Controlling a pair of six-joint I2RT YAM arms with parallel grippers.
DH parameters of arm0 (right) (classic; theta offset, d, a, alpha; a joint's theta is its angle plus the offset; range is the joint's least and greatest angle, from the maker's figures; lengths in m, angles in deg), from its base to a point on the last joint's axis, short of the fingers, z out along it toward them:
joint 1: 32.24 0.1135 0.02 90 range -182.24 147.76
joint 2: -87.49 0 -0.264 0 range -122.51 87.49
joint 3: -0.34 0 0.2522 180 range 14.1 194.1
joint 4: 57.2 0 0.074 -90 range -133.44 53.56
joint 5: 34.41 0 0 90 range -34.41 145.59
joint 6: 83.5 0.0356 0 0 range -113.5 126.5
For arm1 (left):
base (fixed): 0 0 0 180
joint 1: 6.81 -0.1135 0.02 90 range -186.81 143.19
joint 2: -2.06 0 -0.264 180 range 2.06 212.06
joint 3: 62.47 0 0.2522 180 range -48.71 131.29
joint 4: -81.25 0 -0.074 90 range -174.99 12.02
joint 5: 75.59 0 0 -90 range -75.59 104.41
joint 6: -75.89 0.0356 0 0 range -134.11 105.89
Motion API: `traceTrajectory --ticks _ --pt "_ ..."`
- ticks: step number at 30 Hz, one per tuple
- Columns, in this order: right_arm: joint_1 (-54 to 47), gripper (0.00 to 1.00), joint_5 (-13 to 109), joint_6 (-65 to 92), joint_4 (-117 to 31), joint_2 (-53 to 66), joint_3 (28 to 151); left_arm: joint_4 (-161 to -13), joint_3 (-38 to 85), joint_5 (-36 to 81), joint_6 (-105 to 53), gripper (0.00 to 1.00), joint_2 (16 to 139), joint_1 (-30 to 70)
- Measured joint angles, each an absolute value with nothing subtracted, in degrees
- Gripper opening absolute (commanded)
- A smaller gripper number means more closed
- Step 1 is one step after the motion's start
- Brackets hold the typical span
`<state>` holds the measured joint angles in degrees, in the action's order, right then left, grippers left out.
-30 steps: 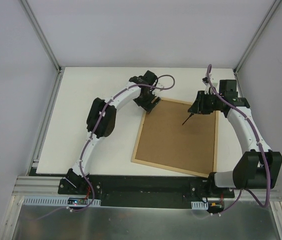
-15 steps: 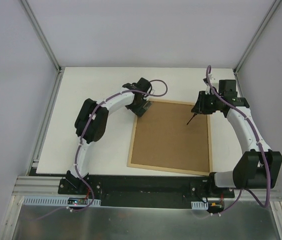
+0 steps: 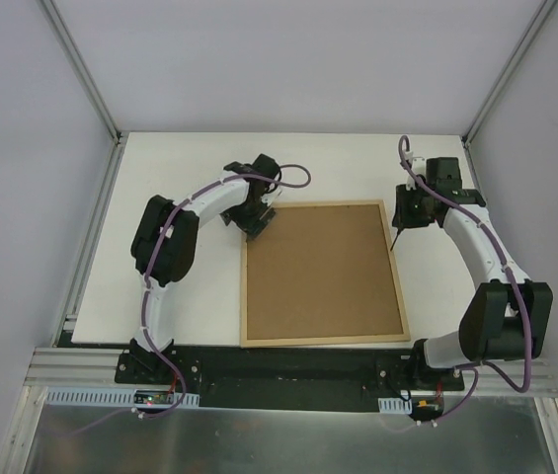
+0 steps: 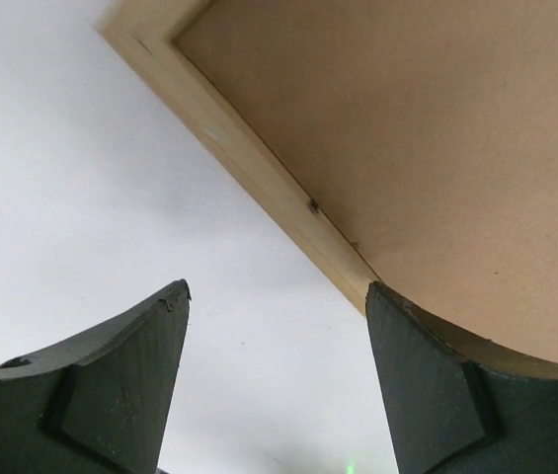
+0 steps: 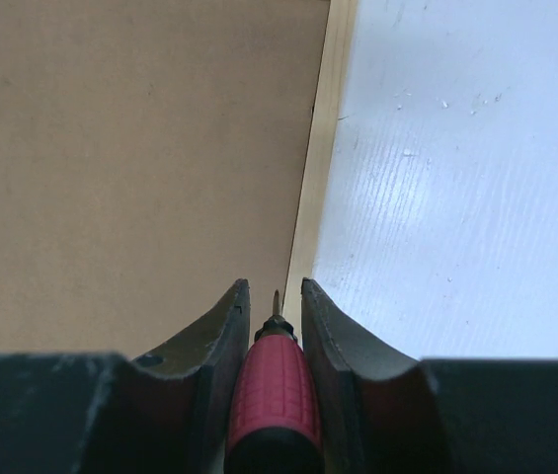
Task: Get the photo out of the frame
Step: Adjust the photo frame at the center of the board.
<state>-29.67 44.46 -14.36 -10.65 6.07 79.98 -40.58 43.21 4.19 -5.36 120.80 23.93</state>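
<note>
Large rectangular frame of thin light wood (image 3: 320,272) lies flat on white table (image 3: 160,178), brown fibreboard back facing up, sides square to table edges, near side close to table's near edge. Left gripper (image 4: 277,291) at frame's far-left corner, jaws spread wide, grasping nothing: one finger over bare table, other over brown back, wood rail between. Right gripper (image 5: 272,286) over frame's right rail near far-right corner, jaws clenched on red-handled tool (image 5: 274,395), thin metal tip aimed at rail; contact unclear.

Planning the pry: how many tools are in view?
1: a red-handled tool clamped in the right gripper, tip at the frame's right edge. Left gripper holds none.
</note>
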Motion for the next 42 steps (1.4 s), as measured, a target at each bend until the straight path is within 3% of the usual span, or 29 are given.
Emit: traceTrajectory --ticks 8,15,21,30,36,42 --pt "-28.2 0.0 46.2 -15.3 -10.7 2.5 79.3 -37.7 68.4 9.2 0.3 0.72 127.7 22.7" --pt "-27.5 0.0 47.8 -16.0 -12.1 -1.0 79.0 -38.7 78.6 16.1 5.1 0.72 137.6 22.7" --pt "-26.8 0.0 48.9 -16.1 -14.8 -2.3 79.0 -38.0 78.5 21.5 8.6 0.72 142.7 22.7" --pt "-24.7 0.0 56.1 -19.5 -18.9 -6.8 80.7 -38.5 71.0 27.8 11.7 0.65 139.1 21.9" --pt "-24.5 0.0 59.8 -22.4 -20.9 -16.0 89.1 -39.1 62.7 31.7 12.4 0.54 134.7 21.9" --pt "-24.5 0.0 61.4 -23.5 -22.2 -26.2 102.3 -37.1 52.4 38.5 11.1 0.51 128.9 22.0"
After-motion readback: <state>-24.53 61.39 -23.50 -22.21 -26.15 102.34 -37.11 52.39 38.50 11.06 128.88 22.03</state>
